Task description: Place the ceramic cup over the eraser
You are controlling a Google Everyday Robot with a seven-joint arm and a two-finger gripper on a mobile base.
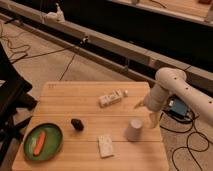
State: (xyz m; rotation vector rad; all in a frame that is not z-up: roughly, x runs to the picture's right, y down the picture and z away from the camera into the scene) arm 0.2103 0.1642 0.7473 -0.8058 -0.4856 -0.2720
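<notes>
The ceramic cup (134, 129) is a small pale tumbler standing on the wooden table (65, 100), right of centre. The eraser (77, 124) is a small black lump on the table, well to the cup's left. My gripper (148, 113) hangs at the end of the white arm (169, 85) over the table's right edge. It is just above and to the right of the cup, not touching it, and holds nothing I can see.
A long white multi-part bar (111, 98) lies behind the cup. A flat white speckled block (105, 145) lies near the front edge. A green plate (30, 150) with an orange stick sits at the front left. Cables lie on the floor around the table.
</notes>
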